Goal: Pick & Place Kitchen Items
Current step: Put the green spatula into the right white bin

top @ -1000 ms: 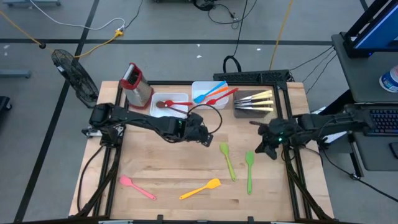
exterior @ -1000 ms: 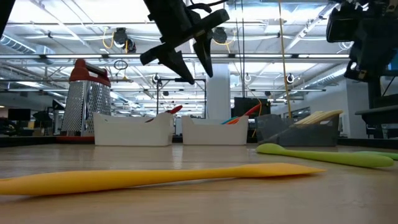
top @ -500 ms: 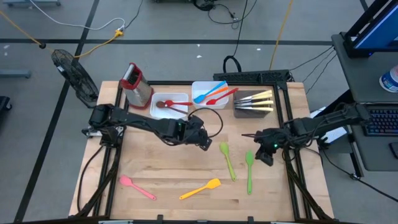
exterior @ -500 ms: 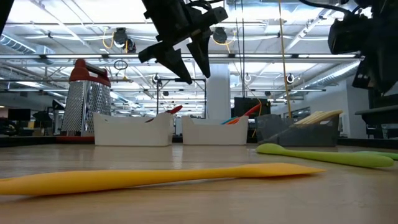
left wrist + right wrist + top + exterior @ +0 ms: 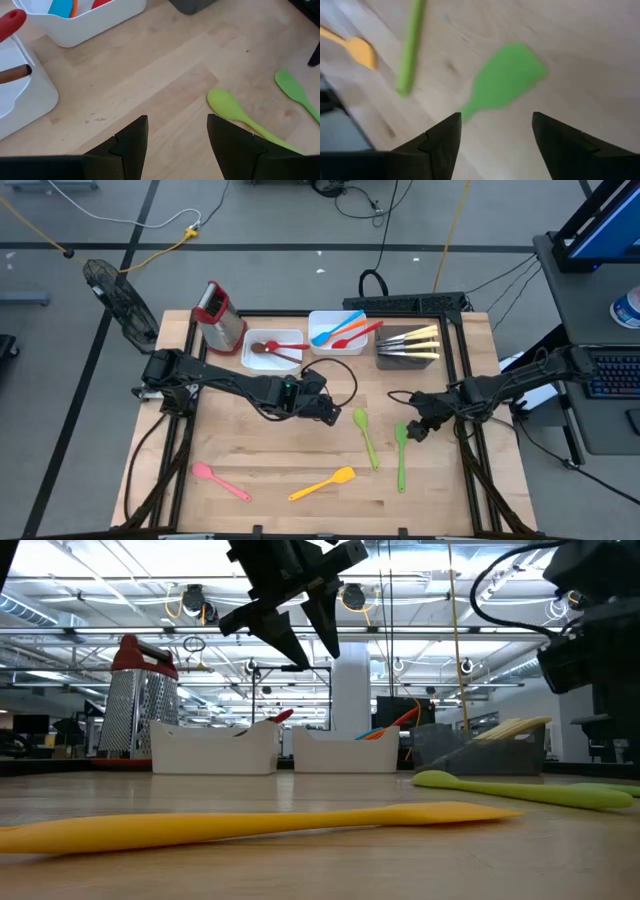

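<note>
Right gripper (image 5: 495,137) jaws apart, hovering over the green spatula (image 5: 502,82) lying flat on the table (image 5: 280,450). Drop straight down, straddle its neck, then close. Left gripper (image 5: 177,137), jaws apart too, sits near the green spoon (image 5: 230,107).

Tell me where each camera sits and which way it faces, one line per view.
High: overhead, straight down; both arms, left gripper, right gripper.
Low: table height, level across; left gripper above yellow spatula.
Left wrist: past open fingers at green spoon.
Right wrist: past open fingers at green spatula.
Shared: both wrist views show the green spatula.
</note>
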You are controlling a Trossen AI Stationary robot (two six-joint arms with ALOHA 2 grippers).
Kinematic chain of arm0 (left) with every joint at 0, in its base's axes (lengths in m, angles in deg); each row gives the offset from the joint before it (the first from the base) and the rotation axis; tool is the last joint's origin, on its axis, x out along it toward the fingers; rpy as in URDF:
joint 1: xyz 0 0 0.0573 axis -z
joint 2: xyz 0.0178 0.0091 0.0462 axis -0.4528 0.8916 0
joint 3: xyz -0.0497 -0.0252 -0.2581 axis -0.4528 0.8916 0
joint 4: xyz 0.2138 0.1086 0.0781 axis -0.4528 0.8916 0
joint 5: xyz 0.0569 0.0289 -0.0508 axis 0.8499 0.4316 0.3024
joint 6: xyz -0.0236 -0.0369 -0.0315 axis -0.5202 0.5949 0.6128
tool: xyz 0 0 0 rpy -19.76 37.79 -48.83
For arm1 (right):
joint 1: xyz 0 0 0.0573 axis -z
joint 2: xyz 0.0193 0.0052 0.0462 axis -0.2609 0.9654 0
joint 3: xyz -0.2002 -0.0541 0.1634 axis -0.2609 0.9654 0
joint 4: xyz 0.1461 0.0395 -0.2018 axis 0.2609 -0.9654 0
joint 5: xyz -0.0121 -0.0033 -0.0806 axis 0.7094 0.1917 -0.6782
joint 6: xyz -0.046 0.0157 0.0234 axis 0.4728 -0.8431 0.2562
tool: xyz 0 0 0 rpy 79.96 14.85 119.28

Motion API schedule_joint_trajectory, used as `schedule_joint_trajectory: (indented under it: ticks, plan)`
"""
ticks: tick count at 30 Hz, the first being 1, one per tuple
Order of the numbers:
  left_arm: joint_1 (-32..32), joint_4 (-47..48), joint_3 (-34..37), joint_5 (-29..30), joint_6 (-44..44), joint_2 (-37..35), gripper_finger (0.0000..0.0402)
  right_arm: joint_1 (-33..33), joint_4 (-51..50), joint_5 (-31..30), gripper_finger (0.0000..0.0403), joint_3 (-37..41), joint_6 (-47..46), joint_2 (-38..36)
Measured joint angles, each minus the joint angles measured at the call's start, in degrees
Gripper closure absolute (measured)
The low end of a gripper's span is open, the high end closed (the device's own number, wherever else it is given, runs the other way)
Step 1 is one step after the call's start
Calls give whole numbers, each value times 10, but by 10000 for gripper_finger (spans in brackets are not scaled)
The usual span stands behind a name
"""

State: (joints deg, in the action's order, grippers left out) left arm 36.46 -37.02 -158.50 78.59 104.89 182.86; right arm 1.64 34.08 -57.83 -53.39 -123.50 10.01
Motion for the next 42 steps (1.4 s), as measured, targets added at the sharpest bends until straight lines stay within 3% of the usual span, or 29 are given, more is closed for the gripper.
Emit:
schedule_joint_trajectory:
  ticks: [6,15,26,31,36,42]
  plan:
    - [-6,-41,0,-12,-23,1,192,0,86,-35,172,36,-39,9]
    - [-5,-237,0,-146,-157,37,192,0,108,-72,183,58,-29,40]
    - [3,-370,0,-223,-225,109,192,24,130,-87,184,58,38,69]
    - [26,-417,0,-245,-216,134,192,35,130,-87,184,58,53,76]
    - [60,-493,0,-233,-142,160,192,41,126,-87,184,58,50,75]
    - [91,-480,-78,-190,-79,215,192,41,125,-87,184,58,65,75]
